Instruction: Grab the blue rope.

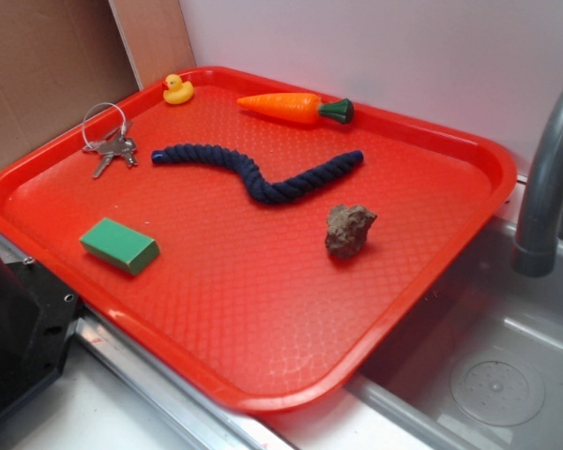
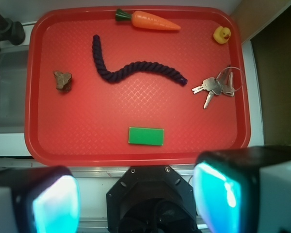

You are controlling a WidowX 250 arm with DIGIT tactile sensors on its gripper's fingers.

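On red tray, one blue rope, one carrot

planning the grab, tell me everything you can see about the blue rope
The blue rope is a thick, dark navy twisted cord, cotton-like by its look, with clear spiral strands. It lies flat and loose in a wavy S-curve on the red tray, toward the far half. Nothing touches it: the toy carrot sits apart beyond it, the keys off one end, the rock near the other. The gripper is open, well short of it.
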